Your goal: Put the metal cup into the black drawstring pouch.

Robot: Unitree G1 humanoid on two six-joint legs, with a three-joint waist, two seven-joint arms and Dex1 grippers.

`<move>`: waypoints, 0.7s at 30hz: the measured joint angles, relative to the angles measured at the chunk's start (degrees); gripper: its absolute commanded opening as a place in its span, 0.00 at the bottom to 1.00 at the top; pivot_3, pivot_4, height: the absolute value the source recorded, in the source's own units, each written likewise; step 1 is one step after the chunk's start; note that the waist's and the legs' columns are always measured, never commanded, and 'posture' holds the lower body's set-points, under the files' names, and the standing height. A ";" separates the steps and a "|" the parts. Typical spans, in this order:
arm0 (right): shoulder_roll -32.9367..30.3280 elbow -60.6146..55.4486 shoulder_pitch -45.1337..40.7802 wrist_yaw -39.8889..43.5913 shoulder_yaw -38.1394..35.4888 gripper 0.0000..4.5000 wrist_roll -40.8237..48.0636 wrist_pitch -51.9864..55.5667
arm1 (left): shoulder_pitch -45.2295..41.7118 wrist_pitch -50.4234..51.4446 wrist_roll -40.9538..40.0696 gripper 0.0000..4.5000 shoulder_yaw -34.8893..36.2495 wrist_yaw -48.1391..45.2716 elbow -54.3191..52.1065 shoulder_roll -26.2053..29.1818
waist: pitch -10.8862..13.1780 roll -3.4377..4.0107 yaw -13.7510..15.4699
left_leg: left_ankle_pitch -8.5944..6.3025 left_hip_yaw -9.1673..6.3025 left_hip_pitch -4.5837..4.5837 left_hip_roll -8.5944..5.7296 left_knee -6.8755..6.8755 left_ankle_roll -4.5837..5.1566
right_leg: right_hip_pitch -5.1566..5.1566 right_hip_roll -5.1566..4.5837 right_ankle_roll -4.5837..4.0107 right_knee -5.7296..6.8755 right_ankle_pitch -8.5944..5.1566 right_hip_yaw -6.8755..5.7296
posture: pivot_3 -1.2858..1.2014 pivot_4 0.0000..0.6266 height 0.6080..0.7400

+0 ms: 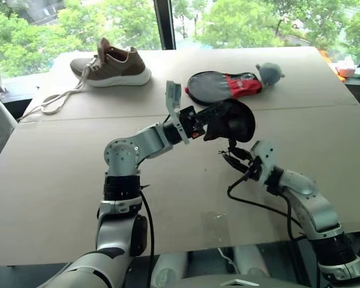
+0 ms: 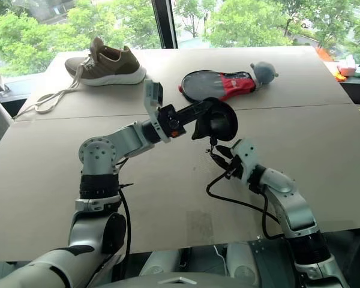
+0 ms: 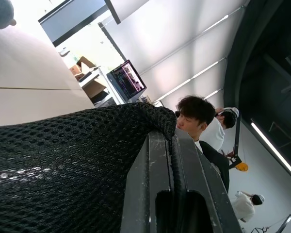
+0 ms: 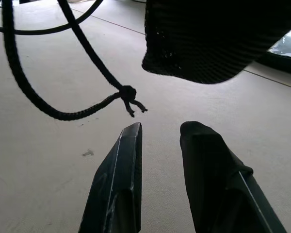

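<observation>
My left gripper [image 1: 203,128] is shut on the rim of the black drawstring pouch [image 1: 233,120] and holds it up above the middle of the table. In the left wrist view the mesh fabric [image 3: 63,160] is pinched by the closed fingers [image 3: 155,160]. The pouch's cord [image 4: 63,114] hangs in a loop under it, ending in a knot [image 4: 128,92]. Just below and to the right, my right gripper [image 1: 233,158] is open, its fingers [image 4: 121,160] apart with nothing between them, under the pouch's bottom [image 4: 208,43]. The metal cup is hidden.
A brown shoe [image 1: 114,65] with long laces lies at the back left of the cardboard-covered table [image 1: 60,198]. A black-and-red paddle case [image 1: 222,84] and a grey plush toy [image 1: 269,73] lie at the back. People [image 3: 196,116] show in the left wrist view.
</observation>
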 measured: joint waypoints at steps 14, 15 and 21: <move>-2.05 -3.08 -0.32 3.38 1.86 0.29 -0.45 -0.11 | 0.01 -0.09 1.13 0.00 -0.03 -0.56 0.01 -0.89 | 0.00 0.00 -0.43 | 0.00 0.01 0.06 0.00 0.01 0.00 | 0.06 0.03 0.00 0.01 0.00 0.01 | 0.52 0.24 0.97; -2.32 -3.17 -0.31 3.90 1.87 0.29 -0.54 -0.22 | 0.01 -0.15 1.15 0.00 -0.03 -0.57 0.01 -1.06 | 0.00 0.00 -0.44 | 0.00 0.01 0.06 0.00 0.01 0.00 | 0.06 0.03 0.00 0.02 0.00 0.00 | 0.52 0.24 0.97; -2.38 -4.21 -0.30 5.10 1.92 0.29 -0.32 -0.61 | 0.07 -0.29 1.17 0.00 -0.01 -0.55 0.01 -1.69 | 0.00 0.00 -0.46 | 0.00 0.00 0.06 0.01 0.01 0.00 | 0.06 0.03 0.00 0.02 0.00 0.00 | 0.52 0.24 0.97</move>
